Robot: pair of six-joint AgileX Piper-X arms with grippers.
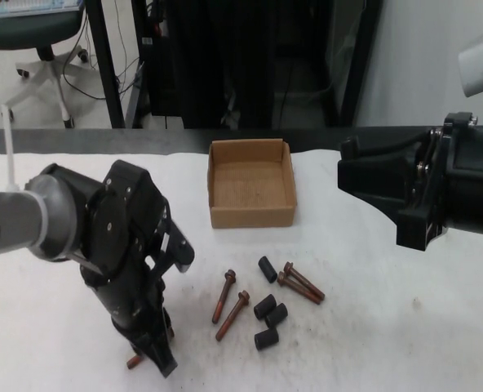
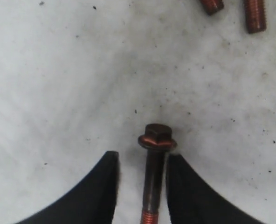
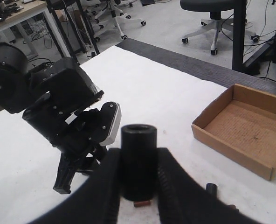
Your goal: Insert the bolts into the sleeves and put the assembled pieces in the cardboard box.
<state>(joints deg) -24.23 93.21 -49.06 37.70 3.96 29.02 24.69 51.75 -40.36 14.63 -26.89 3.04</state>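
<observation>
Right gripper [image 3: 138, 161] clamps a sleeve [image 3: 139, 140]; left gripper [image 2: 143, 158] open astride a bolt [image 2: 156, 140], prob not pinched yet. Next: close, lift.

Coppery bolts [image 1: 232, 316], black sleeves [image 1: 264, 307], brown box [image 1: 252, 217]

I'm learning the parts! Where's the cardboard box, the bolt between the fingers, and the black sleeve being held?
cardboard box [image 1: 252, 217], high view, front wall
bolt [image 2: 154, 173], left wrist view, shank
sleeve [image 3: 138, 161], right wrist view, side

Cardboard box [image 1: 252, 217] — behind bolts [image 1: 232, 315], sleeves [image 1: 264, 307]
</observation>
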